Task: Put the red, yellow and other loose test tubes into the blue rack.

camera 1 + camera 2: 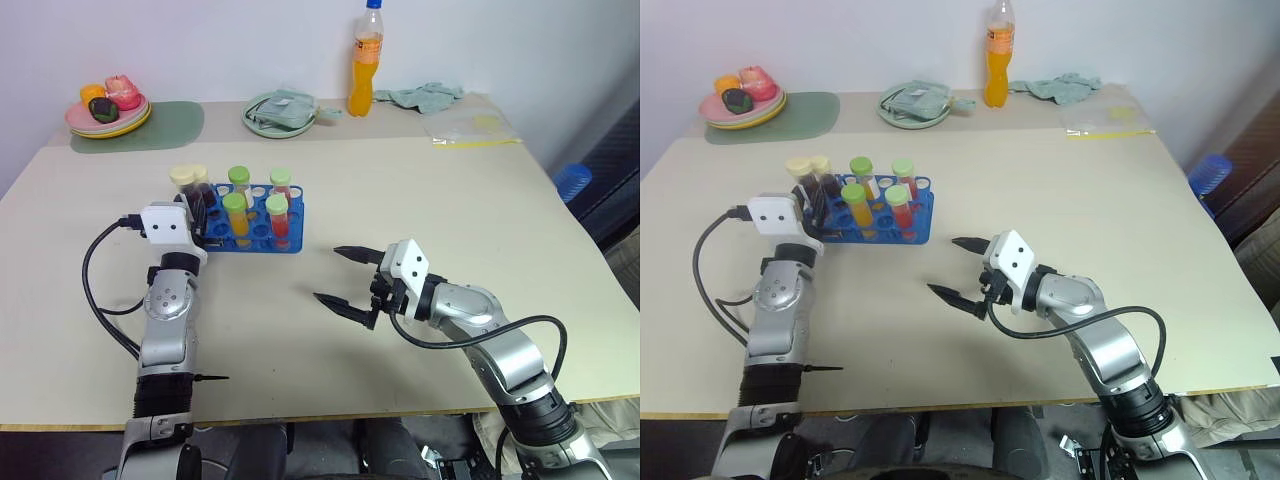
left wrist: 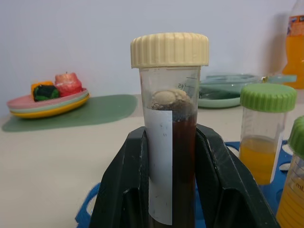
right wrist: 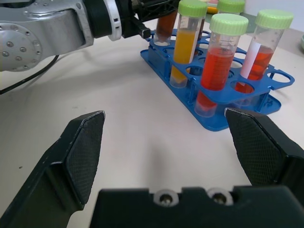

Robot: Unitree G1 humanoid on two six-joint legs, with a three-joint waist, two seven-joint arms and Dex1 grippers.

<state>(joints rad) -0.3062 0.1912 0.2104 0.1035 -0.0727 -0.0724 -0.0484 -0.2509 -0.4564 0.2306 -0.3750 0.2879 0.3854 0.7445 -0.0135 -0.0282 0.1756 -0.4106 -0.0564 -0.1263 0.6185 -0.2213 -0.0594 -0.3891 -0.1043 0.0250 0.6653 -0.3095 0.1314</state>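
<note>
Cream-capped dark tube (image 2: 168,142) stood upright, gripped in the left pincer (image 1: 200,215), at the blue rack's (image 1: 285,243) left end in frame centre-left, above an empty slot. Right pincer (image 1: 345,277) hung spread wide, empty, farther off.

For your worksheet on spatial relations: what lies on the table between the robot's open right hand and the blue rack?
Nothing: in the left eye view, only bare table separates the right hand from the blue rack.
</note>
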